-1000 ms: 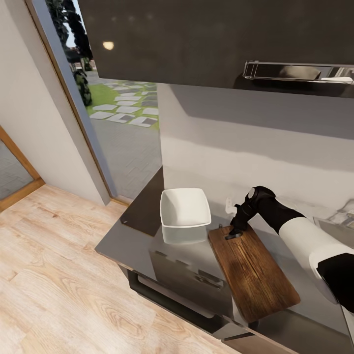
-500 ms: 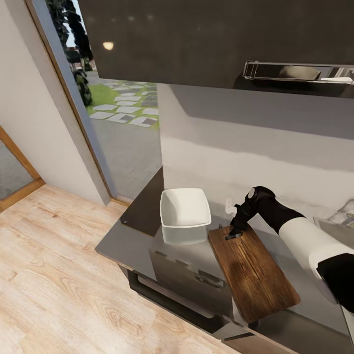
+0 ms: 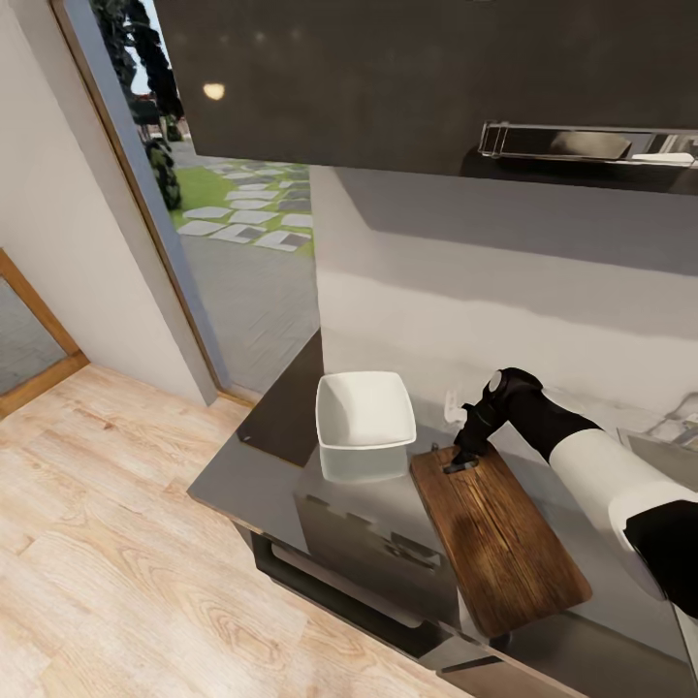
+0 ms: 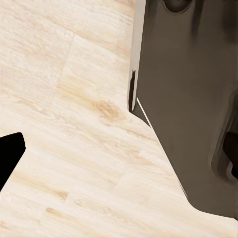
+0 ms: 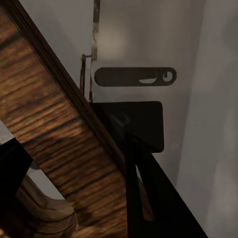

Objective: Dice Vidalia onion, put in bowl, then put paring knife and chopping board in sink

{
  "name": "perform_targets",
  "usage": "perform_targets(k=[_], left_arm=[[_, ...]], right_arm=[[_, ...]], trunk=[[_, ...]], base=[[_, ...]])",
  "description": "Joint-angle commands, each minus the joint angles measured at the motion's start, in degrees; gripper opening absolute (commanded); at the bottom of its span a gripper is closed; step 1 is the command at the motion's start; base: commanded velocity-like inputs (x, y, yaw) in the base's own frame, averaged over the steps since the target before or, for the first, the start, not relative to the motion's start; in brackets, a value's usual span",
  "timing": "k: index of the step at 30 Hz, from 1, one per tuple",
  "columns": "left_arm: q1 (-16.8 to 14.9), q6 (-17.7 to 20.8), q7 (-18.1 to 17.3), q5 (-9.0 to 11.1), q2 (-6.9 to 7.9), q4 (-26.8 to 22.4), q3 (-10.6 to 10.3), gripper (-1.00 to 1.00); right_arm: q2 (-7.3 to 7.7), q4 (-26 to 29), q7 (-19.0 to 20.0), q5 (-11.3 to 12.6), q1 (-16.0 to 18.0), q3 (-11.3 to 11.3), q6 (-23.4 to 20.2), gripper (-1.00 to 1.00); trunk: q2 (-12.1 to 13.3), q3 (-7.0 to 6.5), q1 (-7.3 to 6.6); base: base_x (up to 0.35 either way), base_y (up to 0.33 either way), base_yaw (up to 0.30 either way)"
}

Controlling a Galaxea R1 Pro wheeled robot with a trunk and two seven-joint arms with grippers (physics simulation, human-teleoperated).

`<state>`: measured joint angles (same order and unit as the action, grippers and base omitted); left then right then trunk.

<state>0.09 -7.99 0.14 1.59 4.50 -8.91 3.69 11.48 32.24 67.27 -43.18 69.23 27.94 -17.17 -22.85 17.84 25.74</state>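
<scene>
The dark brown chopping board [image 3: 499, 528] lies lengthwise on the glossy grey countertop [image 3: 262, 475], and its near end reaches past the counter's front edge. My right gripper [image 3: 463, 458] is at the board's far end by the handle slot. In the right wrist view the board's edge [image 5: 44, 114] runs between the two dark fingers [image 5: 148, 193], which are shut on it. The white squarish bowl [image 3: 365, 409] stands empty just left of the board. The paring knife and the onion are out of view. In the left wrist view my left gripper's fingers [image 4: 10, 158] are spread wide over the wooden floor.
A strip of the grey steel sink [image 3: 669, 448] shows at the far right. Dark upper cabinets [image 3: 388, 78] hang overhead, and a wall socket [image 3: 451, 405] sits behind the board. The pale wood floor [image 3: 116, 543] and a glass door [image 3: 242, 242] lie to the left, with a dark cabinet front [image 4: 188, 99] beside my left arm.
</scene>
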Motion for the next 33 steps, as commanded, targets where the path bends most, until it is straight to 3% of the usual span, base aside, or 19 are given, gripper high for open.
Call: perform_targets(k=[1, 19, 33], left_arm=[[0.0, -0.1, 0.0, 0.2, -0.02, -0.1, 0.3, 1.00], [0.0, -0.1, 0.0, 0.2, -0.02, -0.1, 0.3, 1.00], [0.0, -0.1, -0.1, 0.2, -0.02, -0.1, 0.3, 1.00]], right_arm=[[0.07, 0.1, 0.1, 0.1, -1.1, 0.4, -0.7, -1.00], [0.05, 0.1, 0.1, 0.0, -1.1, 0.4, -0.8, -1.00], [0.10, 0.1, 0.1, 0.0, -1.1, 0.4, -0.8, -1.00]], trunk=[[-0.1, 0.07, 0.05], [-0.1, -1.41, 0.05], [-0.1, -2.66, 0.05]], base=[[0.000, 0.000, 0.000], [-0.006, 0.000, 0.000], [-0.159, 0.000, 0.000]])
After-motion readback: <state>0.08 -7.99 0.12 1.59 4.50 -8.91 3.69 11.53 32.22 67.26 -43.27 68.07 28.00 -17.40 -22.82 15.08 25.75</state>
